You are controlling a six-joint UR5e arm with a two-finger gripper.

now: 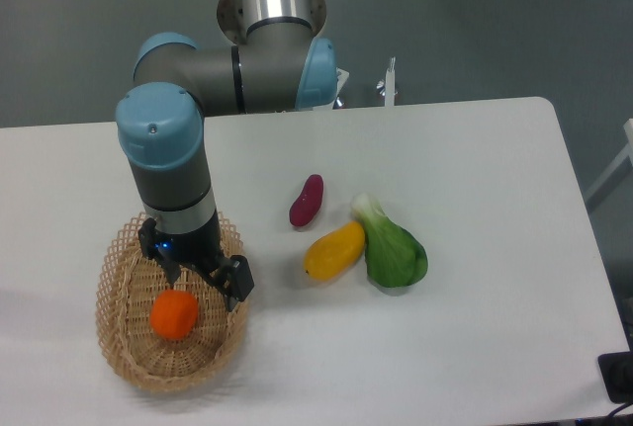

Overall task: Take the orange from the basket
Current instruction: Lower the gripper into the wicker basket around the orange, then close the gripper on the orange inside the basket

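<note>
Approach step: gripper (206,279) is hovering, fingers spread and gripping nothing, above the orange (174,314) in the basket (119,253); next move likely needs descent, then closing.

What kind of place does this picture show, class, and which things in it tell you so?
Probably a robotics lab or test room, not a kitchen. A robot arm is mounted at a plain white table, its hand over a wicker basket holding an orange, with other produce laid out as props.
</note>
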